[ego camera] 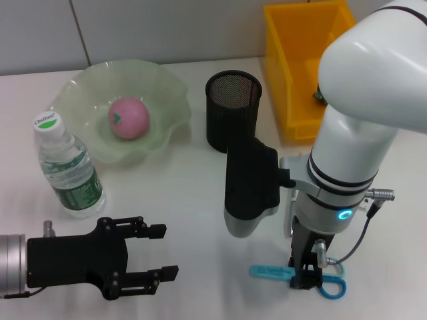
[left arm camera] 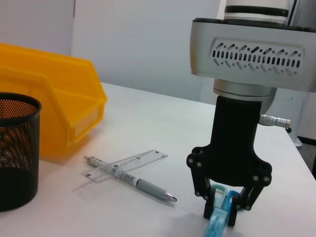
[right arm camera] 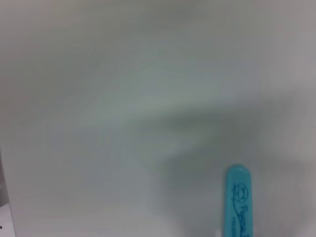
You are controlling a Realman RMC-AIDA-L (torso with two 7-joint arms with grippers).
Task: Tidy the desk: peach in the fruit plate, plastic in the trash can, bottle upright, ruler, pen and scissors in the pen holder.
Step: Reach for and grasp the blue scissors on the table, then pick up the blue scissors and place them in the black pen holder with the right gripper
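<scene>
Light-blue plastic-handled scissors (ego camera: 297, 275) lay flat on the white desk (ego camera: 187, 200), pinched between the right gripper (left arm camera: 223, 209) fingers; the left gripper (ego camera: 157, 252) hovered spread wide, well aside.

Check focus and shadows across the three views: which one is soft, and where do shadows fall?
Head view: sharp; the right gripper sits over the blue scissors. Left wrist view: crisp, with soft shadows under the pen and ruler. Right wrist view: out of focus, with a broad grey shadow on the table beside the scissors.
</scene>
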